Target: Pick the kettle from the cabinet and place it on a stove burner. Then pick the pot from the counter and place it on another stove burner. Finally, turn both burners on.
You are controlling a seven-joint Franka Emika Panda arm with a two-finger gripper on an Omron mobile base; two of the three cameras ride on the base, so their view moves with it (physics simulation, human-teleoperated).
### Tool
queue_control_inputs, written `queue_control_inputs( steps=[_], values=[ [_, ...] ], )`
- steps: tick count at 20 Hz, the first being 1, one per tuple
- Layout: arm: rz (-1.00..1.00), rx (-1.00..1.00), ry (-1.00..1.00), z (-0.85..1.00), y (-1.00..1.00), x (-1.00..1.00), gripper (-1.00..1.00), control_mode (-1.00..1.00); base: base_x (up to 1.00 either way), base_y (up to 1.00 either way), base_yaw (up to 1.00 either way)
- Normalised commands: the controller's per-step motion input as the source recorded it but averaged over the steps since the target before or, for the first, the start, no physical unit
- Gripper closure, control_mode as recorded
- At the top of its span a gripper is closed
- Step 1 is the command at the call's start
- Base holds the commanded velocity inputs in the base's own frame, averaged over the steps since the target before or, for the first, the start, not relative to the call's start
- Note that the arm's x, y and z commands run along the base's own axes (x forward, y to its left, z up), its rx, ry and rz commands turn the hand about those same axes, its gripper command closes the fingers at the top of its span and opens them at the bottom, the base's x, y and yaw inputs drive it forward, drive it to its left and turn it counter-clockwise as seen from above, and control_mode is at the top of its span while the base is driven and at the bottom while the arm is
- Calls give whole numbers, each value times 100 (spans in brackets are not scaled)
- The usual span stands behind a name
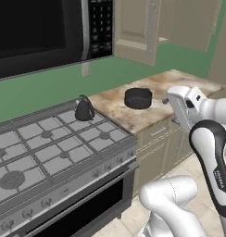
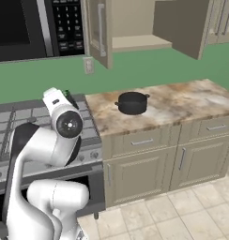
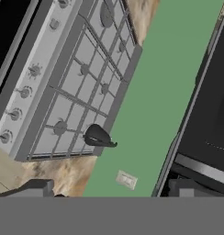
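Kettle upright on rear right burner grate of gas range. Pot on bench, well apart from kettle. Pincer spread, holding nothing. Cabinet door open.

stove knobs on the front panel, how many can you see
6 in the hand view: knobs at. One more may hide in the gap.
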Motion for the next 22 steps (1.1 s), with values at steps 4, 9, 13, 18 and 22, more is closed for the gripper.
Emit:
queue_control_inputs(
  steps=[4,9,13,18,22],
  values=[
    [0,0,0,0,0,0,-100,100,0,-65,0],
    [0,0,0,0,0,0,-100,100,-6,-75,0],
    [0,0,0,0,0,0,-100,100,-2,-79,0],
    [0,0,0,0,0,0,-100,100,2,-84,0],
    [0,0,0,0,0,0,-100,100,14,-89,0]
  ],
)
